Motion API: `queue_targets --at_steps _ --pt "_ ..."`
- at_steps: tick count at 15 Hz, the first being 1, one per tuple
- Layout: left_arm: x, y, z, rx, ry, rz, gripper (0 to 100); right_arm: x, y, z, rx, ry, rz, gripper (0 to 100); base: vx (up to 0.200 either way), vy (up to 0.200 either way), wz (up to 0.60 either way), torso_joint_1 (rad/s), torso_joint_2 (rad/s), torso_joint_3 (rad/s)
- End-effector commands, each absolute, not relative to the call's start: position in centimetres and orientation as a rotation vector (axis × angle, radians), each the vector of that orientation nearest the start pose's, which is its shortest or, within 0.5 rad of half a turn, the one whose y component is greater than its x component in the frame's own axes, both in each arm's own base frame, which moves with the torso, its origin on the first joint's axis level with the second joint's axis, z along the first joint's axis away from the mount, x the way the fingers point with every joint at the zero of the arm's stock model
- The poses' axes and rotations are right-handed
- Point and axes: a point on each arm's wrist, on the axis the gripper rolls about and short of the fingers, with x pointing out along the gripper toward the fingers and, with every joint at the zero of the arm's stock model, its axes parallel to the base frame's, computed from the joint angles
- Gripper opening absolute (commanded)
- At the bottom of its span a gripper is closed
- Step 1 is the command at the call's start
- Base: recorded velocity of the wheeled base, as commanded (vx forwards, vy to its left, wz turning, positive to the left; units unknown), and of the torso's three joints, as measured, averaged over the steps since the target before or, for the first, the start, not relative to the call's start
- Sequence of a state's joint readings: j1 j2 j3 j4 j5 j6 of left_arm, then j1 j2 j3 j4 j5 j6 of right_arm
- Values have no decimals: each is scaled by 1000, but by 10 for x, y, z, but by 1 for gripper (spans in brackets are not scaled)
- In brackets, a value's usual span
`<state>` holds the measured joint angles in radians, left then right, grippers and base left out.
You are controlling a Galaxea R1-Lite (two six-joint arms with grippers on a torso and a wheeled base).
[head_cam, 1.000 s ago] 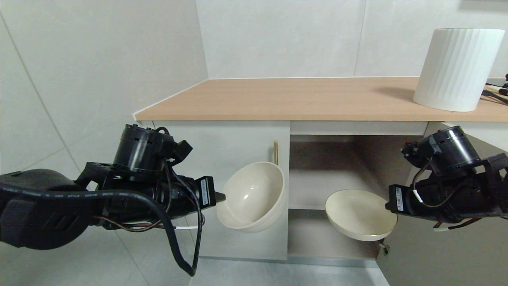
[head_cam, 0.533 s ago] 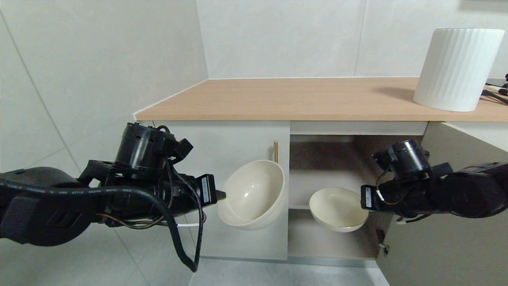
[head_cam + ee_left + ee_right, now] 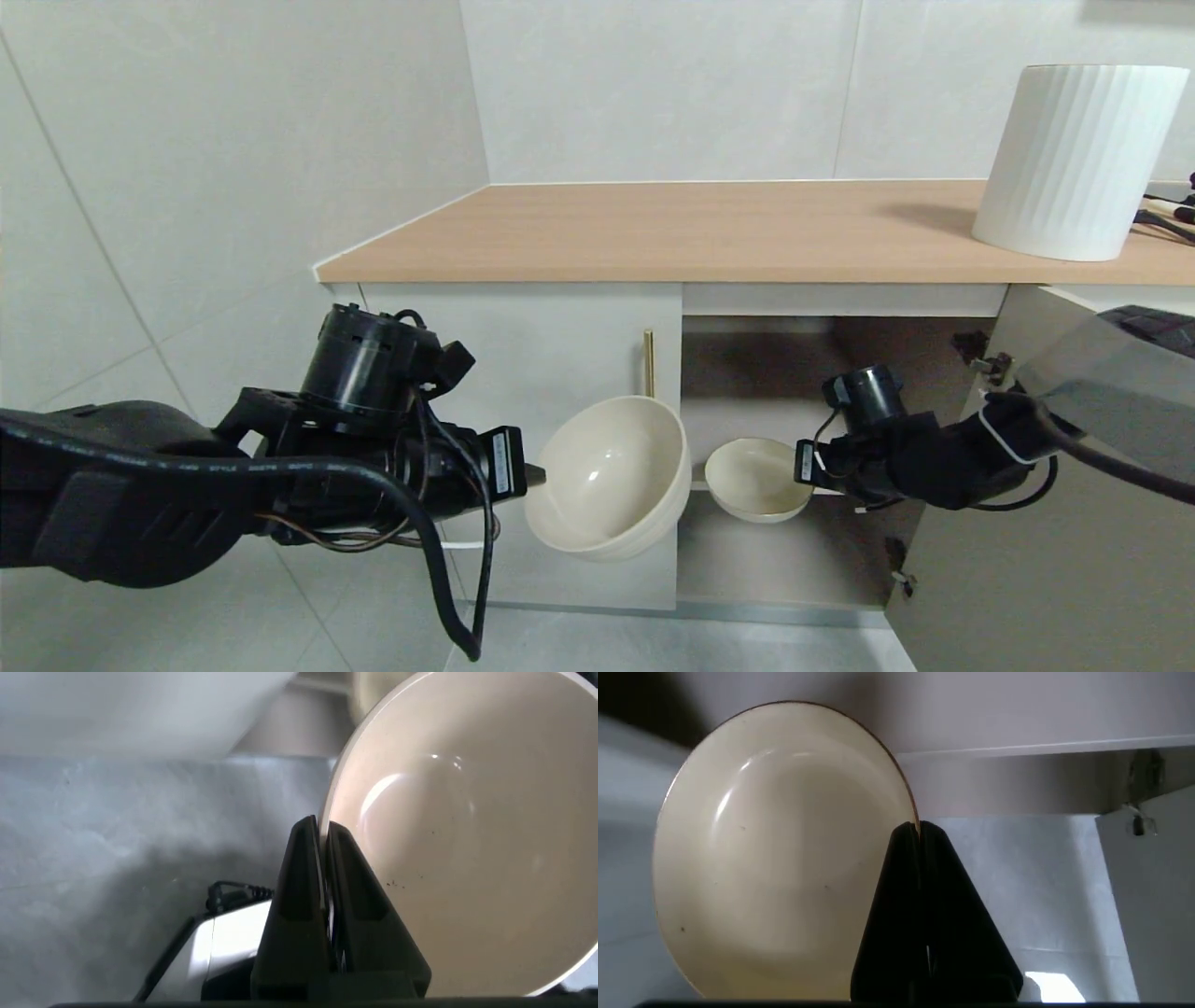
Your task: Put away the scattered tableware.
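I have both arms out in front of the cabinet under the wooden countertop. In my head view the left gripper sits at about 8 o'clock, clenched on the rim of the large cream bowl. The bowl hangs tilted, its opening facing up and toward me, in front of the closed left door. The brass handle rises just above the bowl's rim at 12 o'clock. From the left wrist camera I see the left gripper with its two fingers pinched tight, one on each side of the bowl's thin wall.

The right gripper is at about 4 o'clock from the picture's centre, reaching into the open right half of the cabinet. It grasps the small shallow bowl by the rim at the bowl's 3 o'clock side. That bowl lies at 3 o'clock of the large one, close beside it but apart, at the height of the inner shelf's front edge. I cannot tell whether it rests on the shelf. The right wrist camera shows the right gripper closed over the brown-edged rim of the small bowl.

The open right door stands at 4 o'clock, its hinge above the arm. A white ribbed container stands on the countertop at 2 o'clock.
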<state>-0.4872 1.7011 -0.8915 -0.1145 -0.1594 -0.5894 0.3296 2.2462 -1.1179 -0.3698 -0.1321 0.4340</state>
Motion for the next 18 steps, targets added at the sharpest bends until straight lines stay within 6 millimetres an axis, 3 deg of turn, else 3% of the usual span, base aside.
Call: queue_targets --at_steps 1,7,12,18 --pt "259 -154 140 -396 911 -392 0 403 126 5 218 768 -53 0 0 0 0 0 0 0" --pt "262 -159 132 -381 932 -383 0 435 107 -13 222 715 -167 0 0 0 0 0 0 0" --pt "261 -161 130 -377 942 -385 0 454 101 -30 209 687 -239 0 0 0 0 0 0 0" --pt "262 -162 126 -374 953 -379 0 473 95 -36 230 669 -286 0 0 0 0 0 0 0"
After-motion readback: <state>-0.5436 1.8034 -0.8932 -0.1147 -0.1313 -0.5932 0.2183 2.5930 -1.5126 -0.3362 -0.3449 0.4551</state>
